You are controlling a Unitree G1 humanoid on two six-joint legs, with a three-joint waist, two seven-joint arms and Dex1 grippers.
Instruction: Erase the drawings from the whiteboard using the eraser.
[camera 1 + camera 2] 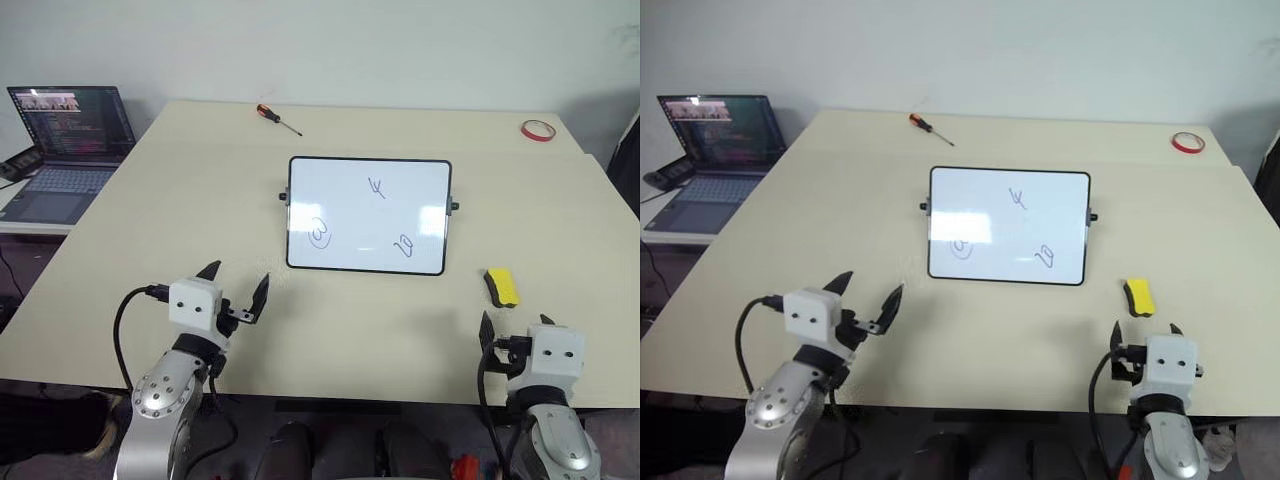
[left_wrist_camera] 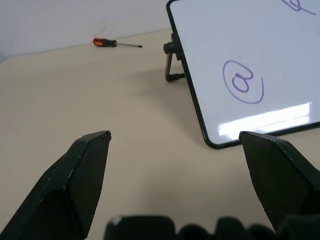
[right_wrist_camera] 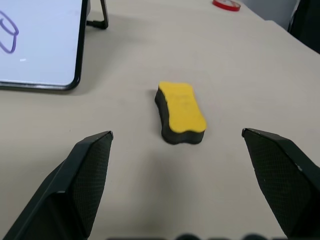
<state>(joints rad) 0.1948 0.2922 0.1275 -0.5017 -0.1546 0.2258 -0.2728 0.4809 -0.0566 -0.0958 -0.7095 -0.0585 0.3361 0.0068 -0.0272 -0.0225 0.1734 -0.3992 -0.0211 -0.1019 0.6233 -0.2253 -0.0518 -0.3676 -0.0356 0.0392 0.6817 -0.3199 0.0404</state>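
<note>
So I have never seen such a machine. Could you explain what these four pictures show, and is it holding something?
It is a two-armed robot at a beige table. Two pictures come from its head, looking down; the other two come from cameras on its wrists. Its left pincer and right pincer are both open and hold nothing. On the table stands a white board with a black frame bearing blue marker drawings. A yellow eraser block with a dark underside lies in front of the right pincer. Farther back lie a red-handled screwdriver and a red tape ring. An open laptop sits on the left.

left tool (image 1: 237, 285): near left, level, pointing far, black fingers spread wide
right tool (image 1: 515, 330): near right, level, fingers spread wide
</note>
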